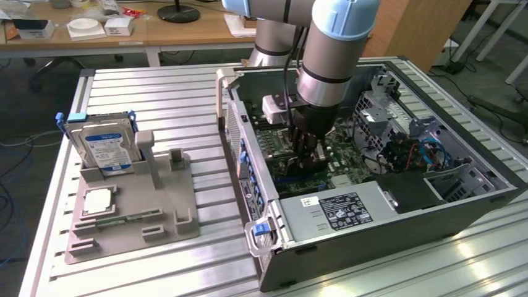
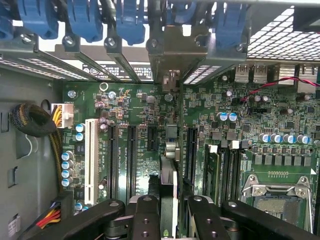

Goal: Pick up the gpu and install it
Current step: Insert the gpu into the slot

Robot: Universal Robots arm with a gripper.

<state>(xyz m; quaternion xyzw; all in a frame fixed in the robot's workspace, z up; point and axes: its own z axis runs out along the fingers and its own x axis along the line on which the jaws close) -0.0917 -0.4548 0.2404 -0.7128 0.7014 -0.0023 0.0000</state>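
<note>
The gpu (image 2: 169,165) stands upright on edge over the motherboard's slots, bracket toward the case wall

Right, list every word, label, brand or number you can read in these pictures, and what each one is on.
None can be read.
Hard drive: blue label, print too small to read.
Power supply sticker in the computer case: black, white print and symbols, illegible.
Motherboard: white lettering beside the slots, too blurred to read.
White boxes on the desk: no legible print.
</note>
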